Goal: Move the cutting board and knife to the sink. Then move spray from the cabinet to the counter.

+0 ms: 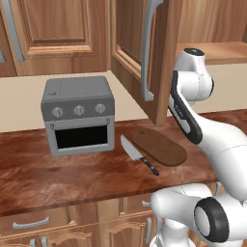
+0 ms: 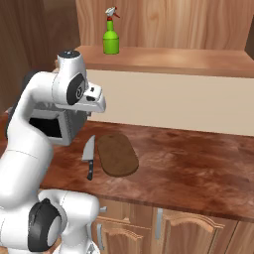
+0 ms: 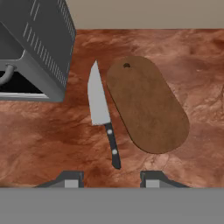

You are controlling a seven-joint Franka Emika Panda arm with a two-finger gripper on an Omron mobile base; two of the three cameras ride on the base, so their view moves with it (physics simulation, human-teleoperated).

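**Hovering over knife and board, nothing moved yet**

Looking down from above the counter (image 3: 52,144), my gripper (image 3: 112,179) is parked high, fingertips (image 3: 70,178) spread wide with nothing between them

Left to right in the hand view:
- toaster oven (image 3: 39,48), grey, door end towards me, sitting on the counter
- knife (image 3: 103,116) just right of it, flat on the wood, silver blade pointing away, black handle nearest my fingers
- cutting board (image 3: 146,103) just beside the knife, apart from it, dark brown oblong with rounded ends and a small hole at the far end, lying flat

Progress, as I judge it: zero of three. Board and knife are both on the counter, no sink in sight. Spray (image 2: 111,34) stands upright on the shelf of the open cabinet (image 2: 163,54), green bottle, red-and-white trigger head, untouched. Cabinet door (image 1: 144,53) is swung open already, so that part is one less step

Left to do: knife and board to the sink, then spray down to the counter
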